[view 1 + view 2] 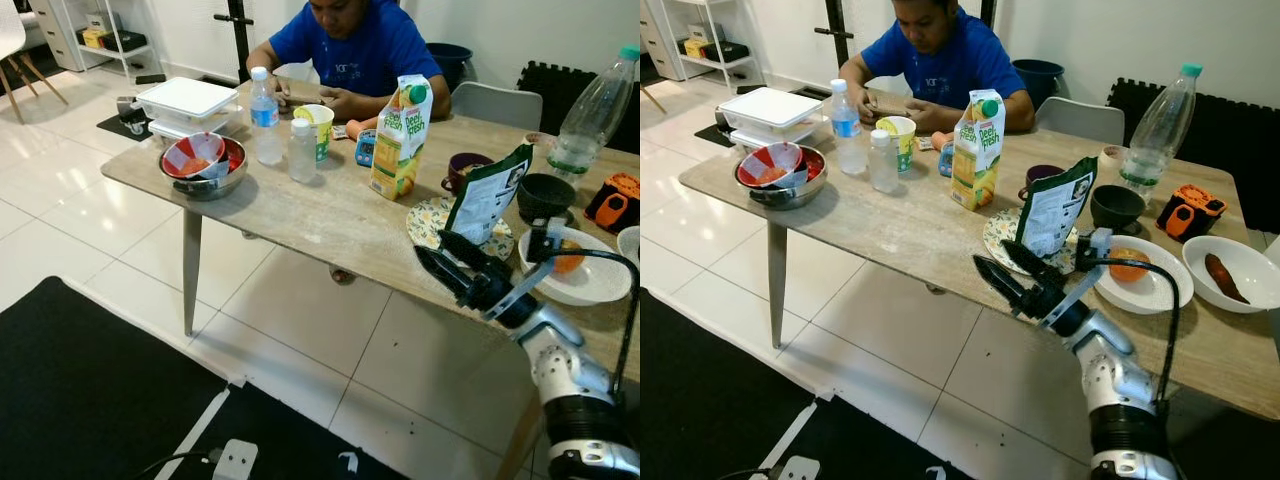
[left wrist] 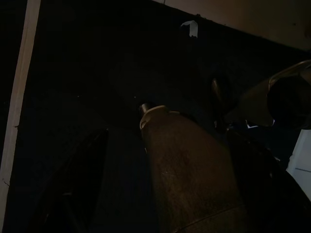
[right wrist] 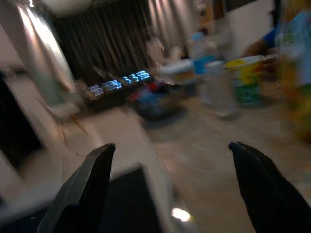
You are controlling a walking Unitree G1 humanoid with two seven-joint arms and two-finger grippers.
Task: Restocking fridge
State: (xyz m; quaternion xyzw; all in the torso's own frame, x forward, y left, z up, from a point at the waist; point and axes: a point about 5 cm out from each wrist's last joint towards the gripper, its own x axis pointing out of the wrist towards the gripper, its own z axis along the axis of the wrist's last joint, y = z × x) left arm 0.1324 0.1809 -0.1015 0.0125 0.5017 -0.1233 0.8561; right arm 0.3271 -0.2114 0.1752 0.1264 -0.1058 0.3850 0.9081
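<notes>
The tall yellow-orange juice carton (image 1: 978, 150) with a green cap stands upright on the wooden table (image 1: 910, 225); the right gripper (image 1: 998, 262) (fingers spread, empty) hovers at the table's near edge.

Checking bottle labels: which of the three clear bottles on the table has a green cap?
The tall bottle at the table's far right end; the two small bottles beside the metal bowl have white caps.
</notes>
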